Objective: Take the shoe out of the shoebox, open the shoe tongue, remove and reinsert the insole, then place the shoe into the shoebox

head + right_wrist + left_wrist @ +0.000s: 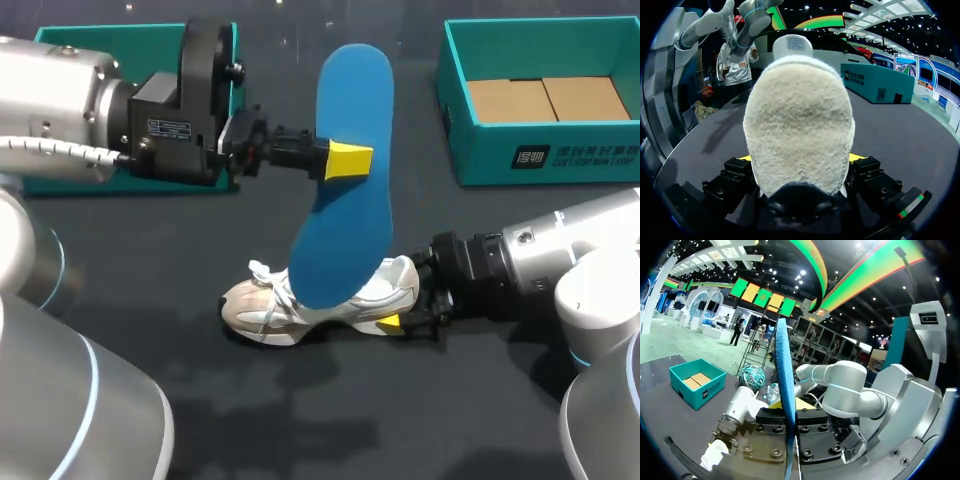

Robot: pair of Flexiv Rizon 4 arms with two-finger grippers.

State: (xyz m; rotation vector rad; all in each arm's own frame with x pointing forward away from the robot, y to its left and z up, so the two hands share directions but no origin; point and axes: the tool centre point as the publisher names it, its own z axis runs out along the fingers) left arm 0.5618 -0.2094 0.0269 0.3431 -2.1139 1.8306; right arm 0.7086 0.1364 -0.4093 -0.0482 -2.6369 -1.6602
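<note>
Centre frame, head view: left gripper (345, 160) is pinching the blue insole (355, 90) across its middle, one yellow tip on the near face and the other hidden behind. Insole stands nearly upright, slightly tilted. Its lower end overlaps the white shoe (270, 305) below; can't tell if they touch.

Shoe lies on the dark table (420, 400) at lower centre, toe to frame left, laces loose. Right gripper (400, 300) comes in from the right and clamps the heel.

Teal shoebox (540, 165) sits upper right, well apart from the shoe, with brown cardboard inside. A second teal tray (60, 40) is upper left, mostly behind the left arm.

Left wrist view: insole (782, 365) is edge-on between the fingers of the left gripper (790, 420), and the shoebox (695, 387) is off to one side ahead.

Right wrist view: shoe heel (797, 115) fills the gap of the right gripper (800, 160), a yellow tip showing on each side and pressed against it.
</note>
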